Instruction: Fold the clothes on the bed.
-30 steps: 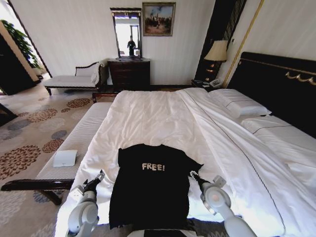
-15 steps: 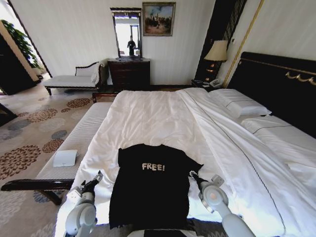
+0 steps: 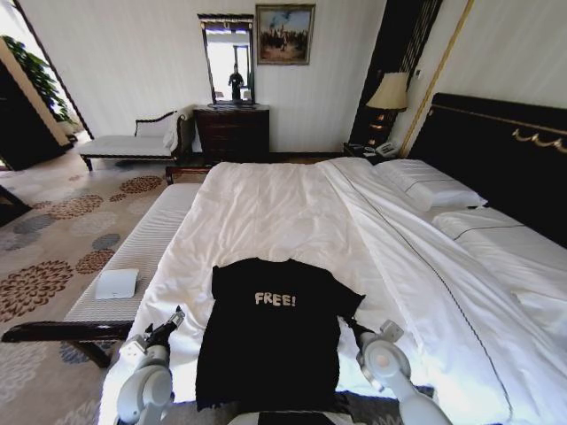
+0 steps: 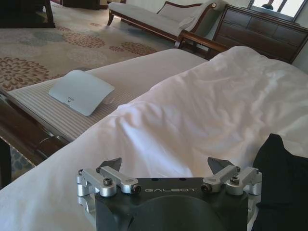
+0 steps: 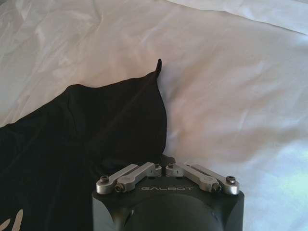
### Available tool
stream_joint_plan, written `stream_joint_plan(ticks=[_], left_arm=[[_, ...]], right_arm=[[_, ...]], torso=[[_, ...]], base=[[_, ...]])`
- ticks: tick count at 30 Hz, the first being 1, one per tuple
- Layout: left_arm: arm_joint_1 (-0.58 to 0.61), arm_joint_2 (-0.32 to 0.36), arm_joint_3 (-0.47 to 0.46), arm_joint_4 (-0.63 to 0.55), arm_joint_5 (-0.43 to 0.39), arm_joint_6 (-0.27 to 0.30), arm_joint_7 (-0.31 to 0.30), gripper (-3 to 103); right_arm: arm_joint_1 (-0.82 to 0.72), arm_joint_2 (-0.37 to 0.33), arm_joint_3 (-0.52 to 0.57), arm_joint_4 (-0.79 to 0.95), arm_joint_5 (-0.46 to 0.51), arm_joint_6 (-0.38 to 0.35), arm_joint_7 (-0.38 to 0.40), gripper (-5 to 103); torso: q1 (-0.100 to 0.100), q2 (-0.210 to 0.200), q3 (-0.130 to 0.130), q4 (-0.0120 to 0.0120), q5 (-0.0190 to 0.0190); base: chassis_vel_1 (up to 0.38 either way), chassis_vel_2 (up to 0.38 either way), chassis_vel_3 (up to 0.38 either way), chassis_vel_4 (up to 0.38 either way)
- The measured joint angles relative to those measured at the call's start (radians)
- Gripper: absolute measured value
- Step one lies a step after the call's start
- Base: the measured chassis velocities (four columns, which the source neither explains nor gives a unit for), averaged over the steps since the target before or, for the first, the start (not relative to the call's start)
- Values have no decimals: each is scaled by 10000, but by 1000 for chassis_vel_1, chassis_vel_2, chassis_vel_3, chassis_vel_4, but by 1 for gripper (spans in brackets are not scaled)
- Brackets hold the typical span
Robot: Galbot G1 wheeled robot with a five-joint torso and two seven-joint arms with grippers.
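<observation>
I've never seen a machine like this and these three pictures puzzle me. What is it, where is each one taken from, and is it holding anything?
This is a wheeled robot with two arms, each ending in a pincer. The wide picture comes from a camera on its head, looking down at the bed. The other two come from cameras on its wrists, so each shows its own pincer close up.

On the white bedding lies a black T-shirt printed "FREE!", spread out flat. The left pincer is open over bare sheet beside the shirt, holding nothing. The right pincer is shut at the edge of the shirt's sleeve; whether it grips the cloth cannot be seen.

Beside the bed stands a pale bench with a small white pad on it.
</observation>
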Motion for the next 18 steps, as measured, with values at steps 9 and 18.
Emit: stream_joint_plan(ticks=[9,18], left_arm=[[136,-63,-10,-1,54,-110,10,100],[174,-121,0,-60,64,-124,13,100]], right_arm=[[-493,59,-12,444,-240,11,53,0],[-440,54,192,318,-373,-4,106,13]], torso=[[0,0,0,0,0],[0,0,0,0,1]], base=[[0,0,0,0],[0,0,0,0]])
